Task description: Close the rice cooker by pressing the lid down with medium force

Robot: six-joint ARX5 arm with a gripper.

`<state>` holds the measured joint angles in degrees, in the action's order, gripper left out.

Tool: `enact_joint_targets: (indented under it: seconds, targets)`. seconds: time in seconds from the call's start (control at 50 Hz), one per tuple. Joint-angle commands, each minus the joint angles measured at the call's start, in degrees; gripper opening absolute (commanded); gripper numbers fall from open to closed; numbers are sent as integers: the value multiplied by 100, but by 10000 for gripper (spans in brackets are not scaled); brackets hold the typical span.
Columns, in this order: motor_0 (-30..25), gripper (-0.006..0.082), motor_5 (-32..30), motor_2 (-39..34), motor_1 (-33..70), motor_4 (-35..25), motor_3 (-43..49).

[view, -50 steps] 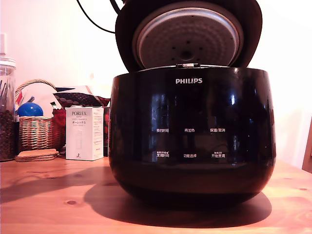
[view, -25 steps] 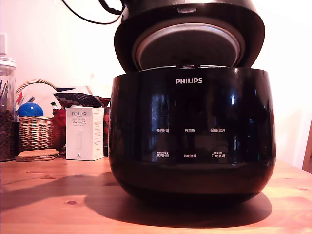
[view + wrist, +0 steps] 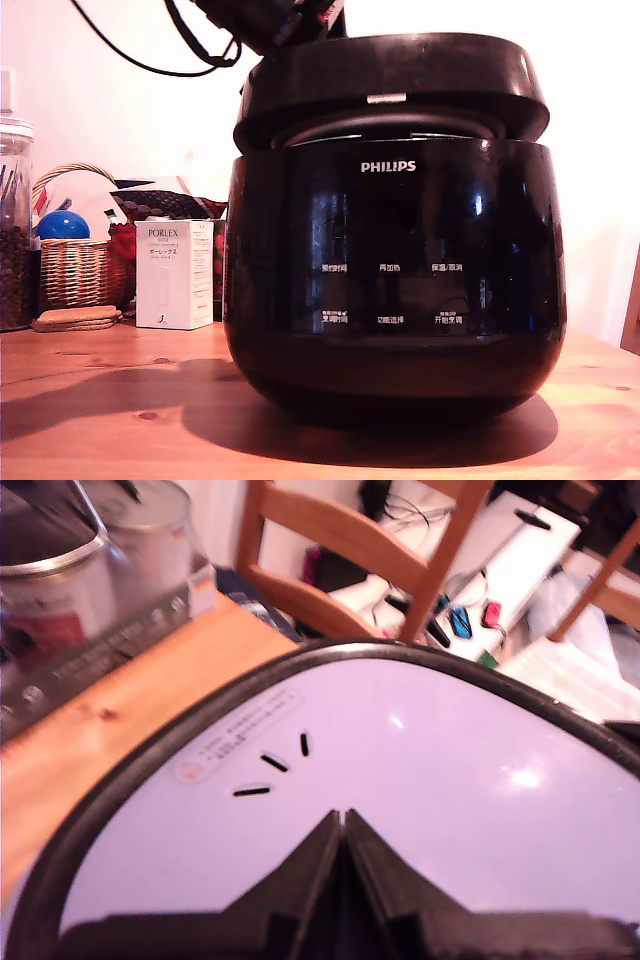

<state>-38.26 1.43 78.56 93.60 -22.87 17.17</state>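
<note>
The glossy black rice cooker (image 3: 395, 280) with a white PHILIPS logo fills the middle of the exterior view on a wooden table. Its black domed lid (image 3: 390, 85) is lowered almost flat, with a thin strip of the silver inner plate (image 3: 385, 125) showing in the gap above the pot rim. The arm and cables come down behind the lid's top at the exterior view's left. In the wrist view my gripper (image 3: 343, 825) is shut with nothing between its fingers, its tips resting on the lid's (image 3: 400, 780) shiny top.
On the exterior view's left stand a white PORLEX box (image 3: 173, 274), a wicker basket (image 3: 75, 268) with a blue ball (image 3: 62, 225), a glass jar (image 3: 14, 225) and cork coasters (image 3: 75, 318). The wrist view shows a wooden chair (image 3: 350, 550) and metal pots (image 3: 70, 570).
The lid has swung down from wide open to nearly flat on the pot, hiding most of the inner plate. The arm and cables have come lower into view behind it.
</note>
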Motion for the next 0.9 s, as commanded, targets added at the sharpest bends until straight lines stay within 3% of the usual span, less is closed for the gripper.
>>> enact_joint_targets:
  seconds: [0.0,0.36,0.88]
  targets:
    - [-39,-22,70,-415,-15,22,-57]
    - [-92,-22,125,-1058,-352,68,-501]
    - [-474,-22,155,-2546,-739,614,-2339]
